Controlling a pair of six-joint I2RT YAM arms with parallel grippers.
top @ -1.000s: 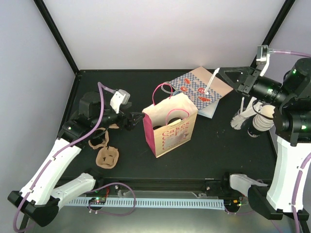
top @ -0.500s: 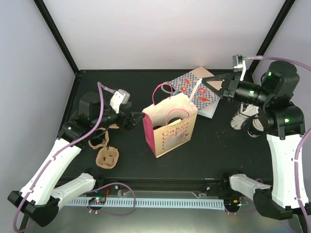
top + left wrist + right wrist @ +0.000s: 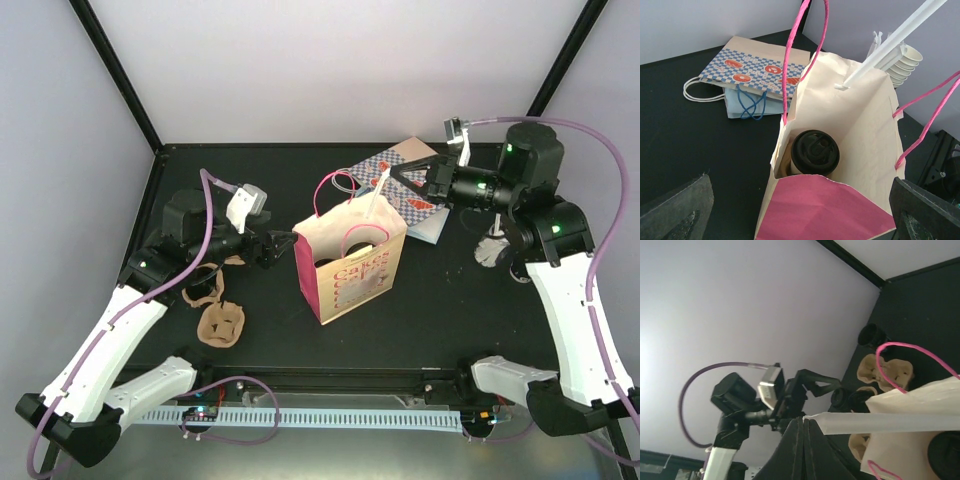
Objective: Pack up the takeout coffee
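The pink bag [image 3: 350,265] stands open mid-table. Inside it sits the takeout coffee [image 3: 815,152], a white cup under a black lid, seen from above in the left wrist view and as a dark round [image 3: 362,237] in the top view. My right gripper [image 3: 394,177] is shut on the end of a white wrapped straw [image 3: 378,195], which slants down over the bag's mouth. The straw's tip [image 3: 847,82] hangs by the bag's back wall. My left gripper [image 3: 283,245] stands open against the bag's left side, its fingers [image 3: 677,210] wide apart with nothing between them.
A flat checkered paper bag [image 3: 405,180] lies behind the pink bag on a blue one. A stack of nested cream cups [image 3: 495,245] lies at the right. Brown cardboard cup carriers [image 3: 220,322] lie at the left, beside my left arm.
My right arm has swung left and brought the straw's tip from over the flat checkered bag to the pink bag's mouth. The left arm has not moved.
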